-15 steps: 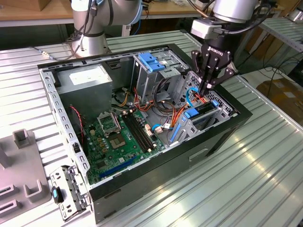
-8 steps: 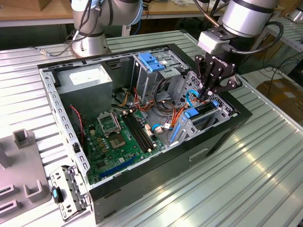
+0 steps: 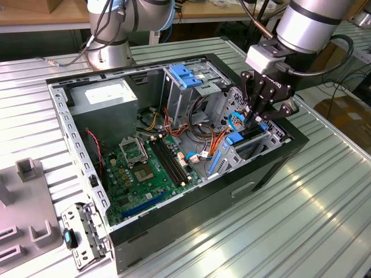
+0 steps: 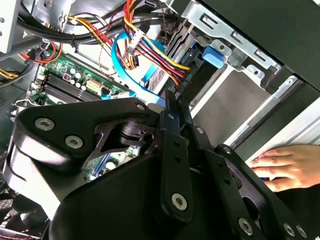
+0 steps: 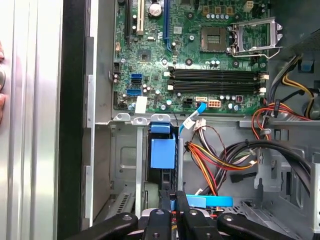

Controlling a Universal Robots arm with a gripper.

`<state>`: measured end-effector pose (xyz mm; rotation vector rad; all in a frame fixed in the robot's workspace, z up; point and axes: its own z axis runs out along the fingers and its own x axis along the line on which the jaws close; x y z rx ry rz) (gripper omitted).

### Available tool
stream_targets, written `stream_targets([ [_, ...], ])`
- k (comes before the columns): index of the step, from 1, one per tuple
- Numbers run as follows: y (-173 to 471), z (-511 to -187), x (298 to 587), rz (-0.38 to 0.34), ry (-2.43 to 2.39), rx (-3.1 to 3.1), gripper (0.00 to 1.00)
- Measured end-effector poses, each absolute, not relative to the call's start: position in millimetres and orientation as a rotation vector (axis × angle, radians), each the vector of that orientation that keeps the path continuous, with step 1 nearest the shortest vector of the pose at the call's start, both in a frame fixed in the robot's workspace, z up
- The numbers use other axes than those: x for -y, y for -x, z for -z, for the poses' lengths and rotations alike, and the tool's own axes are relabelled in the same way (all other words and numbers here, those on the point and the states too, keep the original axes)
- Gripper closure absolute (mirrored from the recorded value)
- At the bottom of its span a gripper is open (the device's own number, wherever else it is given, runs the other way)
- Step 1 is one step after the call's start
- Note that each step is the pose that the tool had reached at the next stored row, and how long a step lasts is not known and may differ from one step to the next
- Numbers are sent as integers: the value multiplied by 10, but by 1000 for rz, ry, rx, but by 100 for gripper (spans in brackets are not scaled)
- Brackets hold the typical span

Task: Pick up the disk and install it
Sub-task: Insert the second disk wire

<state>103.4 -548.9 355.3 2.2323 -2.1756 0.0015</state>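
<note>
Hovering over the open computer case [image 3: 191, 202], the gripper [image 3: 257, 117] is down at the drive bay on the exterior view's right, its black linkage right over the blue clips and tangled cables. And the jaws — drawn tight together, pinched on a thin black edge; in the first wrist view the gripper [image 5: 173, 200] meets that black piece just left of a light-blue flat cable [image 5: 210, 201]. Whether that edge belongs to the disk, I cannot tell from here. Just past it in the first wrist view sits a blue plastic tab [image 5: 163, 148] in a slot of the grey metal bay, which looks like the disk's rail end, though the silver body itself is hidden. In the second wrist view the gripper [image 4: 172, 112] shows the same closed pinch, with bundled red, yellow and orange wires [image 4: 150, 50] and a blue cable loop just beyond. The green motherboard [image 3: 142, 174] lies flat on the case floor, its memory slots [image 5: 215, 80] and processor socket [image 5: 252, 35] showing, with the grey power supply [image 3: 107, 101] in the far corner. A person's hand [image 4: 290, 167] rests outside the case on the ribbed metal table [image 3: 301, 231].
</note>
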Motion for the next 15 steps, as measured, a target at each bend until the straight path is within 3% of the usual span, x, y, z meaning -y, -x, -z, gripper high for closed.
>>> stream_targets([
  [15,-1074,-3495,5505,9,-2221,2197,84],
])
